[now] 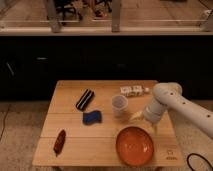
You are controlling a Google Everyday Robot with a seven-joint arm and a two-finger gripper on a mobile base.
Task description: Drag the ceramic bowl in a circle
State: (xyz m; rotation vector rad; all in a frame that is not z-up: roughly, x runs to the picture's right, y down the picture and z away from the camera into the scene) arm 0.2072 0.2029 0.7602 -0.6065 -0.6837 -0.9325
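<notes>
Bowl: a wide, shallow orange bowl (135,145); it sits upright on the front right part of the wooden surface (75,155), close to the front edge; it is the largest thing there
Inside the bowl: glossy glaze shows across the whole inside, with small pale glints on it
Cup: a small white cup (119,105) stands upright near the middle of the surface; it is behind the bowl and a little to its left, apart from it; its mouth faces up; whether anything is in it cannot be told
Tool: the tool (144,121) hangs at the end of a white arm (172,102) that reaches in from the right; it points down over the surface, just right of the cup and just behind the bowl's far rim
Tool state: it is wide open and has hold of nothing
Bowl against tool: the bowl lies in front of the tool, nearer the front edge; the tool's lower end is close to the far right stretch of the rim; whether the two touch cannot be told
Other things: a black bar with pale stripes (85,99) lies slantwise left of the cup; a blue lump (92,118) lies just in front of the bar; a reddish-brown piece (60,141) lies near the front left corner; a white bottle lies on its side near the back edge, behind the cup
Behind: a dark cabinet front (100,55) runs along behind the surface
</notes>
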